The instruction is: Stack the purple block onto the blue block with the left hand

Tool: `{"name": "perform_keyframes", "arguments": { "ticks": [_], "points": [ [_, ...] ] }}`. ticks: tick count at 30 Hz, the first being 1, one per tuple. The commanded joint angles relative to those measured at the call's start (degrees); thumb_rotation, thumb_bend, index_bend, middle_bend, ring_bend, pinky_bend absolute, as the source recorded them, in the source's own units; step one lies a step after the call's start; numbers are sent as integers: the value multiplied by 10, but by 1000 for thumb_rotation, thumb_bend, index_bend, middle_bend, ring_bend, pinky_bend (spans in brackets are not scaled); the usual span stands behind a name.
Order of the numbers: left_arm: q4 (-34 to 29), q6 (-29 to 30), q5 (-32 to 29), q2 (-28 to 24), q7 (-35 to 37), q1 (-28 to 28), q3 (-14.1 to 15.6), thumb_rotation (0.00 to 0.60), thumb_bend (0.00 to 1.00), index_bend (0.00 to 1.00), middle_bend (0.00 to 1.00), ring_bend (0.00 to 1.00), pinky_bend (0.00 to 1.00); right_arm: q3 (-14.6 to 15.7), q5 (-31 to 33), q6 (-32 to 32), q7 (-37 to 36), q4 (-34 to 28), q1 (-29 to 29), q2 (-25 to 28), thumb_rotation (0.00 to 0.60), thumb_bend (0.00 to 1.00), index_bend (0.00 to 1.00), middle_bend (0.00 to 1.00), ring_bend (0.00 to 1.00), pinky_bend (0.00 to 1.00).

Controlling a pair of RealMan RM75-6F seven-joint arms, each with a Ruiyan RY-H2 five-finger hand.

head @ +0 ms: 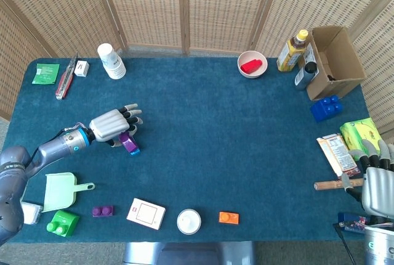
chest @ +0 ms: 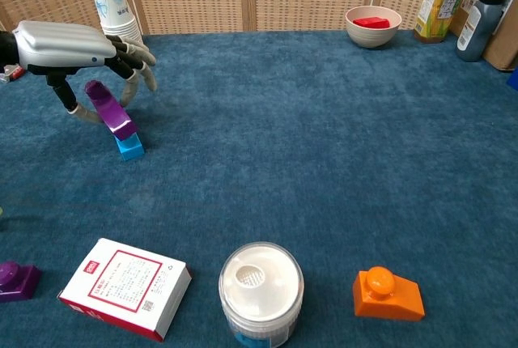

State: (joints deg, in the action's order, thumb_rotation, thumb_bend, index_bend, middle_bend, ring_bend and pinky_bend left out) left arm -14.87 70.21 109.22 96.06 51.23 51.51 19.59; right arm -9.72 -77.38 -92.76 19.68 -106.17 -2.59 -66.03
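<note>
The purple block (chest: 111, 111) leans tilted, its lower end resting on the small blue block (chest: 129, 146) on the carpet. My left hand (chest: 71, 47) hangs over its raised end, with the thumb on one side and curled fingers (chest: 133, 81) on the other, holding it. From the head view, the left hand (head: 113, 125) covers only the upper part of the purple block (head: 128, 142), and a sliver of the blue block (head: 135, 151) shows. My right hand (head: 377, 186) hovers above the table's near right corner, fingers spread and empty.
A stack of paper cups (chest: 112, 8) stands just behind the left hand. A white box (chest: 125, 287), white jar (chest: 261, 284), orange block (chest: 387, 294) and small purple brick (head: 102, 211) lie along the front. A green dustpan (head: 61, 191) lies at the front left.
</note>
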Motion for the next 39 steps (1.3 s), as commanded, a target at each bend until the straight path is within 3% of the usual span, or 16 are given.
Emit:
{"name": "perform_keyframes", "arguments": {
  "ticks": [1,39],
  "points": [
    [-3,-3,3,-4,0,5,3,600,359,623,253,105,0,0,-1,0,1,0,0,0,600,285,325,172,0,80],
    [-69,-68,15,-36,13,49,28,600,360,615,243,90,0,-1,-4,-6,-6,3,6,1,600,284,325,169,0,80]
  ]
}}
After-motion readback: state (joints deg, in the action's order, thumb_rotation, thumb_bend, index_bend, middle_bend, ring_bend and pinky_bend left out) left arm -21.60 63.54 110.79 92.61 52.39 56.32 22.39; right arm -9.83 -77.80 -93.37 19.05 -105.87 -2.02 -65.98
